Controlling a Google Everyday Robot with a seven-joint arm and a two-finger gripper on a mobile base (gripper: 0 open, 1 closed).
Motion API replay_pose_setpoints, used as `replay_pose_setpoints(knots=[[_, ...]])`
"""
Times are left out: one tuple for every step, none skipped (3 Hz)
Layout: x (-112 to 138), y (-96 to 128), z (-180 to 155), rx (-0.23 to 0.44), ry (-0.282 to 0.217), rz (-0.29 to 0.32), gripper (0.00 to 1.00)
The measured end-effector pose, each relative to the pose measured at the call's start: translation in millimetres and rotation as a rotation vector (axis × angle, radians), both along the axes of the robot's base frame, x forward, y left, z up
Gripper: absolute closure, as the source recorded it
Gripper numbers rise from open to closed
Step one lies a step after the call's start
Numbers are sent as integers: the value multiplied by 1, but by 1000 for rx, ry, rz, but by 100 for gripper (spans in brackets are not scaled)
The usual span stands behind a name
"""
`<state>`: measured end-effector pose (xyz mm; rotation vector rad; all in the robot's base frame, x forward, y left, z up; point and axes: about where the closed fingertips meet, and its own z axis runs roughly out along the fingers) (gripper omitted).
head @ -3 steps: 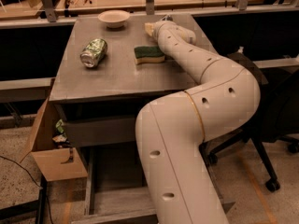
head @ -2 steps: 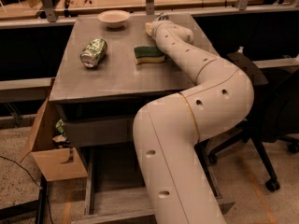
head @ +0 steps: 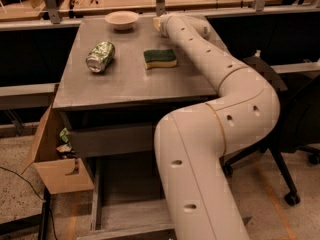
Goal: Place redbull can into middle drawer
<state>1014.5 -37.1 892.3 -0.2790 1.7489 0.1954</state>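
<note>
Arching arm, claw beside bowl

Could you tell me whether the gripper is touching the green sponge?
Apart: the camera view shows bare tabletop between the green sponge and the gripper, which is at its back edge.

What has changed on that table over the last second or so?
The arm swung slightly toward the view's right, off the green sponge, which now shows whole. Its gripper stays at the table's far edge, right of the bowl. It has just closed, and nothing was visibly released. Sponge, bowl and the toppled green-and-white can stayed put.
</note>
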Motion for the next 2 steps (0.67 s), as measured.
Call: replay_pose_setpoints(knots=[[-18,-22,25,27,-8,54,100],[-47,-49,34,64,23,117,100]])
